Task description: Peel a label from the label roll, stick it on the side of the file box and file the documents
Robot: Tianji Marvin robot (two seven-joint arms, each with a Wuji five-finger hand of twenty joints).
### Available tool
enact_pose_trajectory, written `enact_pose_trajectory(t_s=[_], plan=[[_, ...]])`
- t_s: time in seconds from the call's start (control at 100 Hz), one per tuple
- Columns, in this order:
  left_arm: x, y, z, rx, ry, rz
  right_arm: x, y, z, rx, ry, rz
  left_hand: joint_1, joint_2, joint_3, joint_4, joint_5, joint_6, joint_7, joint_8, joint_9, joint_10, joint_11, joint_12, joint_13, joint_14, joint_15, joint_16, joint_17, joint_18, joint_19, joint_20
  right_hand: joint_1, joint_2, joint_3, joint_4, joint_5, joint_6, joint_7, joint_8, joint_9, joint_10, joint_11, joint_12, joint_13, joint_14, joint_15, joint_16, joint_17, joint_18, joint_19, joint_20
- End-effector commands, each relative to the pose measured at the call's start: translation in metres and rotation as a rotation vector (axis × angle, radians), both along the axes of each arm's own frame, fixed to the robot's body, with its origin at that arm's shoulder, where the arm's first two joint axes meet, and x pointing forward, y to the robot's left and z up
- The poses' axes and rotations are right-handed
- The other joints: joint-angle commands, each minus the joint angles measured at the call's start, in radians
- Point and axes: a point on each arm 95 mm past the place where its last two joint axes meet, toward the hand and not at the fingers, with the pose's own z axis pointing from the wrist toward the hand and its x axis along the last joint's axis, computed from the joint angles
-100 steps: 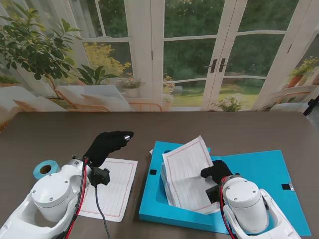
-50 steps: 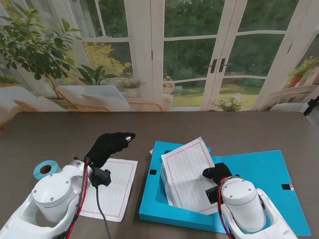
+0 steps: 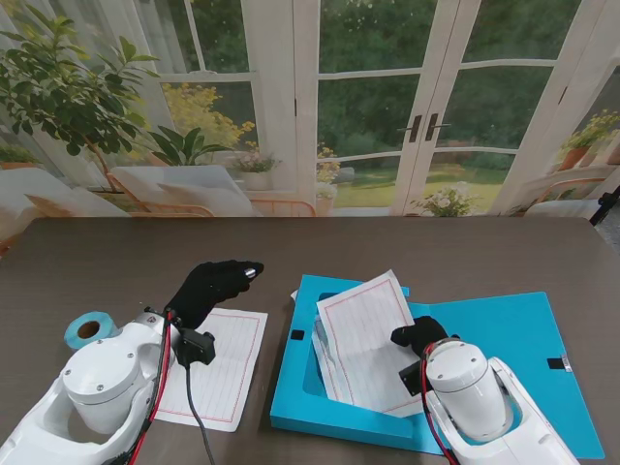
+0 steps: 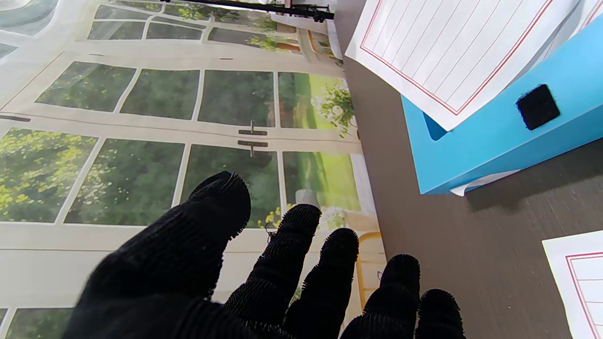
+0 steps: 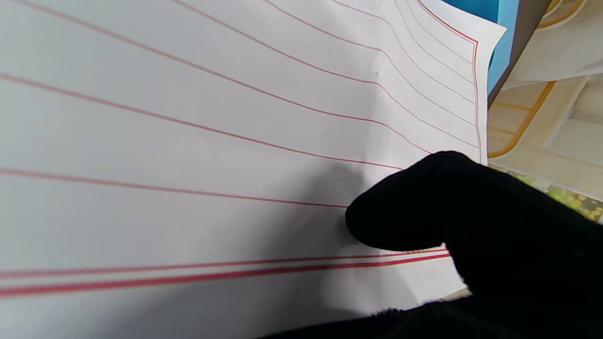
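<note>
Paperwork scene on a dark brown wooden table (image 3: pixel 116 252), seen from the stand camera. An open bright blue cardboard file box (image 3: pixel 513 339) lies at about four o'clock from the table's centre. Inside it sits a stack of white red-lined document sheets (image 3: pixel 363 334), its top sheet tilted up toward twelve o'clock. The black-gloved right hand (image 3: pixel 418 336) rests on this stack at the sheet's three o'clock edge; the right wrist view shows a fingertip (image 5: pixel 400 212) pressed on the paper, though whether the fingers pinch the sheet cannot be told. The black-gloved left hand (image 3: pixel 208 286) hovers at ten o'clock, fingers spread apart and holding nothing, over the far edge of a single white red-lined sheet (image 3: pixel 218 373) lying flat on the table. A small blue label roll (image 3: pixel 89 329) sits at nine o'clock, well apart from the box.
</note>
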Motion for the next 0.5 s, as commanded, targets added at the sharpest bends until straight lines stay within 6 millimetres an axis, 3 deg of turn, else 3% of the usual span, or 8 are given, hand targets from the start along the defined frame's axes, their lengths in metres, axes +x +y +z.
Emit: enact_pose_trajectory(t_s=[0.0, 0.18, 0.27, 0.49], plan=[[-0.0012, -0.0027, 0.0009, -0.004, 0.002, -0.023, -0.0011, -0.0006, -0.0019, -0.003, 0.026, 0.011, 0.001, 0.024, -0.025, 0.029, 0.009, -0.030, -0.003, 0.005, -0.019, -0.011, 0.000, -0.007, -0.018, -0.028, -0.015, -0.003, -0.014, -0.053, -0.025, -0.005, -0.039, -0.004, -0.027, -0.028, -0.052, 0.003, 0.034, -0.015, -0.040, -0.022, 0.037, -0.017, -0.033, -0.006, 0.019, -0.009, -0.110, -0.052, 0.015, 0.007], [-0.0008, -0.0030, 0.0007, -0.004, 0.005, -0.025, -0.0018, -0.0059, -0.0014, -0.039, 0.054, 0.034, 0.002, 0.025, -0.027, 0.029, 0.009, -0.030, -0.004, 0.006, -0.020, -0.008, 0.000, -0.006, -0.017, -0.029, -0.015, -0.003, -0.014, -0.054, -0.026, -0.007, -0.093, -0.005, -0.092, -0.104, -0.188, 0.049, 0.023, -0.026, -0.186, -0.029, 0.074, -0.045, -0.139, -0.024, 0.026, -0.022, -0.184, -0.072, -0.015, 0.016], [-0.0006, -0.0032, 0.0006, -0.004, 0.005, -0.026, -0.0033, -0.0079, 0.0001, -0.054, 0.066, 0.051, 0.003, 0.025, -0.028, 0.029, 0.009, -0.030, -0.004, 0.007, -0.020, -0.006, 0.000, -0.006, -0.017, -0.029, -0.015, -0.002, -0.014, -0.053, -0.026, -0.008, -0.130, 0.001, -0.109, -0.172, -0.237, 0.065, -0.008, 0.042, -0.248, -0.032, 0.098, -0.069, -0.186, -0.032, 0.040, -0.031, -0.213, -0.081, -0.030, 0.033], [-0.0004, -0.0031, 0.0007, -0.005, 0.005, -0.027, -0.0046, -0.0103, 0.0012, -0.080, 0.089, 0.090, 0.003, 0.027, -0.030, 0.029, 0.010, -0.029, -0.004, 0.007, -0.018, -0.001, 0.001, -0.004, -0.014, -0.027, -0.013, 0.000, -0.014, -0.053, -0.024, -0.009, -0.207, 0.038, -0.156, -0.249, -0.369, 0.102, -0.068, 0.053, -0.388, -0.033, 0.105, -0.078, -0.286, -0.037, 0.051, -0.030, -0.276, -0.100, -0.053, 0.043]])
